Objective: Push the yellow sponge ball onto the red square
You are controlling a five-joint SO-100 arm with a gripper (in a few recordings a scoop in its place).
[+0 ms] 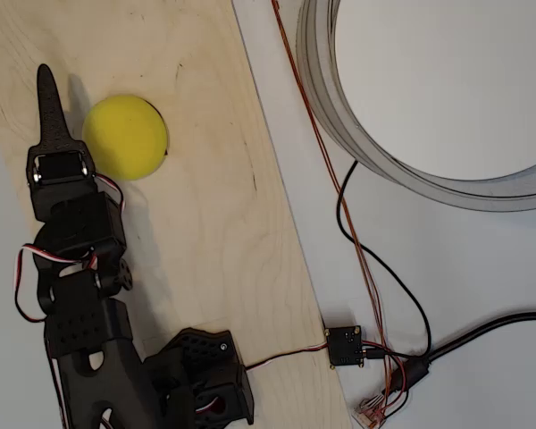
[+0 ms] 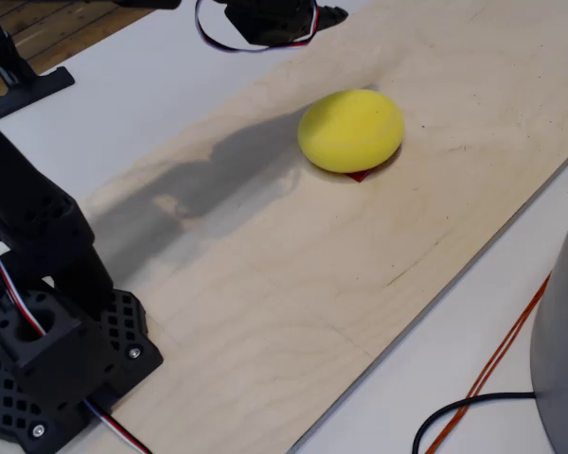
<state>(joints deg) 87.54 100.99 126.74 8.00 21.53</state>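
The yellow sponge ball lies on the pale wooden board near its far left. In the fixed view the ball covers the red square, of which just a thin red sliver peeks out under its near edge. My black gripper stands just left of the ball in the overhead view, apart from it by a narrow gap, its fingers partly open with nothing between them. Its tip hangs above and behind the ball in the fixed view.
A large grey ring-shaped container stands on the white table right of the board. Orange and black wires run to a small circuit board. The arm's black base sits at the board's near end.
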